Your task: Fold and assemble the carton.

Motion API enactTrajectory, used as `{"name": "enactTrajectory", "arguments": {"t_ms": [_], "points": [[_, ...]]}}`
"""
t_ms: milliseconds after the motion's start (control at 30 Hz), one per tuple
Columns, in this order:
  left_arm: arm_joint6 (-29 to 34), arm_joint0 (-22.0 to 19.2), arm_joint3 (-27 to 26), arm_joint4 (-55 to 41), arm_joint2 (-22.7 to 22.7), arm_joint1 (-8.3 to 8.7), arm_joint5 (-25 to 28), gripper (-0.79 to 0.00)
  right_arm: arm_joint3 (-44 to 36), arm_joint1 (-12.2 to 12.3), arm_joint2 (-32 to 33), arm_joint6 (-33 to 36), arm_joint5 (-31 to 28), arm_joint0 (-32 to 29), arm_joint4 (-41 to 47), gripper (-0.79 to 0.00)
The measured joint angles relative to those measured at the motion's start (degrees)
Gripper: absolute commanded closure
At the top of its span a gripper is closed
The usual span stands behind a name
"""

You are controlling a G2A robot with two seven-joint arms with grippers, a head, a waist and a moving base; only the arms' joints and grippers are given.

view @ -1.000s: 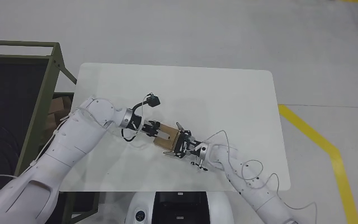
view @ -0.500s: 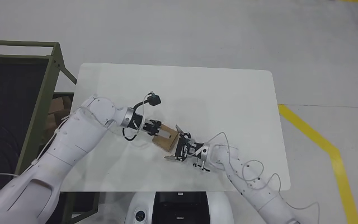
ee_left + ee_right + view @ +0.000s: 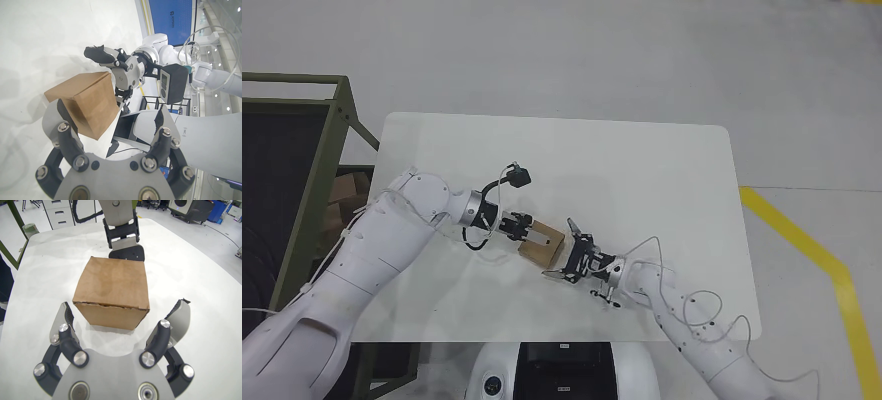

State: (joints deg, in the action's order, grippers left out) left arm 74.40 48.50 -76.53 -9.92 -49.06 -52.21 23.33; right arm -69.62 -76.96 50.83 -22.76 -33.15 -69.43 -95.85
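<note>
**Tools at either end of carton, both wide open**

Carton [image 3: 542, 247] sits flat on bench [image 3: 642, 160], in the robot's half, closed on every side that shows. It's a near-cube. The longer run, if any, looks to follow the line joining the two tools, diagonal to the bench edges. One end face, w/ a ragged flap edge [image 3: 109, 307] along its top, points straight at right tool [image 3: 123, 306]. The opp. end points at left tool [image 3: 110, 115].

Left tool: wide open, holding nothing. One pad [image 3: 126, 255] is at the carton's far end, against it or just off it, can't tell which. Its other finger is up above the carton, reaching out over its top. So the left arm is the nearer one, prob. placed as a backstop.

Right tool: also wide open and empty. Carton is just ahead of its fingertips, not btwn them, roughly centred on the gap. The gap looks wider than the carton.

Judgement: the coming move turns on this in-line setup. Right tool prob. only needs to go straight fwd along the carton's long run, pressing the ragged end home vs. the left pad. Risk: an off-centre push could skid or twist the carton sideways.
</note>
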Motion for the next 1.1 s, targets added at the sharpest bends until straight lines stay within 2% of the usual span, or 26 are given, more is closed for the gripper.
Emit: {"name": "enactTrajectory", "arguments": {"t_ms": [200, 533, 1100], "points": [[0.1, 0.0, -0.1, 0.0, 0.0, -0.13, 0.1, -0.785, -0.3, 0.4, 0.1, 0.1, -0.3, 0.1, -0.5, -0.785], [0.4, -0.2, -0.2, 0.3, 0.3, -0.39, -0.1, -0.785, 0.7, -0.4, -2.2, 3.2, -0.1, 2.6, 0.8, -0.785], [1.5, -0.1, 1.1, 0.8, 0.3, -0.53, 1.3, -0.785, 2.6, -1.2, -4.5, 2.7, 0.1, 4.6, 2.8, -0.785]]}}
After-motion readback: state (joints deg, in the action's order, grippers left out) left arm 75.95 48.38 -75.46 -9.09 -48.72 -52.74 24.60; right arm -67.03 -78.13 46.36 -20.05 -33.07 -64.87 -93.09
